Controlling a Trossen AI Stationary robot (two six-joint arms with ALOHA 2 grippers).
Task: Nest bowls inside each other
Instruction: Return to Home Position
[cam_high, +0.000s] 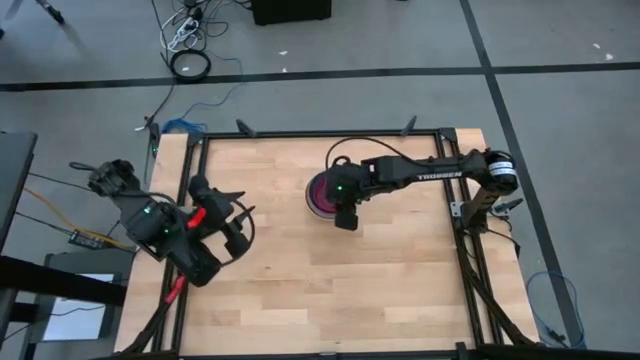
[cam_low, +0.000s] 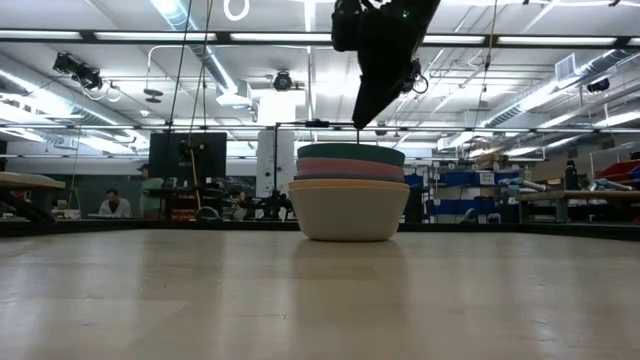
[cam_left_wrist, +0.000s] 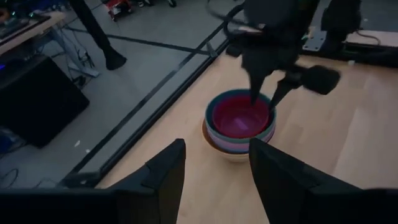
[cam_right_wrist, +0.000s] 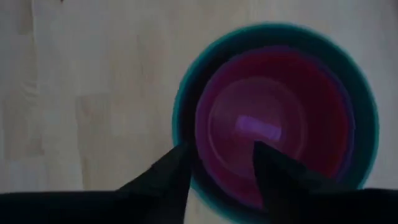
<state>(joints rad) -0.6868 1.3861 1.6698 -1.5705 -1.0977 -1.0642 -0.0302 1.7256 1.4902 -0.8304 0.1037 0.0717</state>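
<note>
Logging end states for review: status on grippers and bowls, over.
Right gripper open, empty, above bowl stack. Left gripper open, at table left side. Nothing blocking.

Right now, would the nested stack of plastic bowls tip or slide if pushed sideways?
Probably slide: the nested stack of round plastic bowls sits low and wide on the smooth wooden table. It likely moves as one, rims seated inside each other. Plastic suggests light weight. The right gripper hovers above, jaws open; the left gripper waits at the left edge.
</note>
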